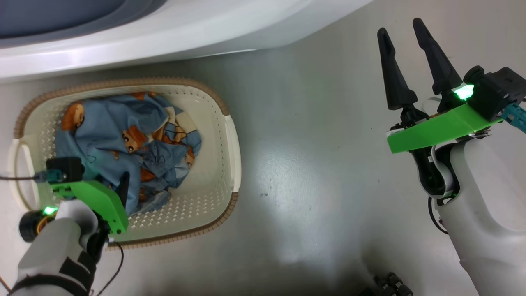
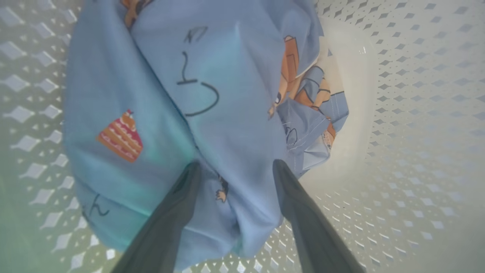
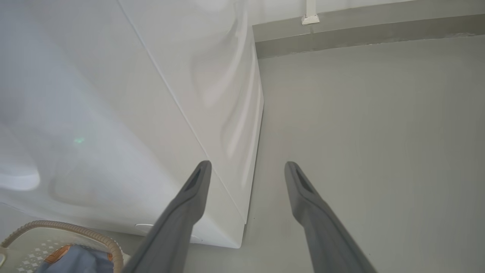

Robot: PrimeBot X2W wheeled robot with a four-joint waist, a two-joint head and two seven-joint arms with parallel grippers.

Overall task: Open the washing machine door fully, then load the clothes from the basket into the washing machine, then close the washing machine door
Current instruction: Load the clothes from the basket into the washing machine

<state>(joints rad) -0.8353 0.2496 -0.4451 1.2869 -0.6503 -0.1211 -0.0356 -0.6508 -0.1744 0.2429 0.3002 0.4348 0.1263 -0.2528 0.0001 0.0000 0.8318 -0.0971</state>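
The cream basket [image 1: 231, 135] stands on the floor in front of the white washing machine [image 1: 164, 33]. Light blue bear-print clothes [image 1: 123, 139] lie crumpled in it. My left gripper [image 2: 237, 165] is down inside the basket [image 2: 416, 113], open, its two fingers astride a fold of the clothes [image 2: 189, 94] and touching the fabric. My right gripper [image 1: 399, 26] hangs open and empty over the floor to the right, beside the washing machine's corner [image 3: 227, 113]. I cannot tell whether the grey-blue curved area [image 1: 61, 16] at the top left is the washing machine door.
Bare grey floor [image 1: 308, 164] spreads between the basket and my right arm. In the right wrist view the basket's brown rim [image 3: 75, 229] and a bit of clothes [image 3: 75, 261] show at the lower left, and a wall base [image 3: 360, 30] runs behind the machine.
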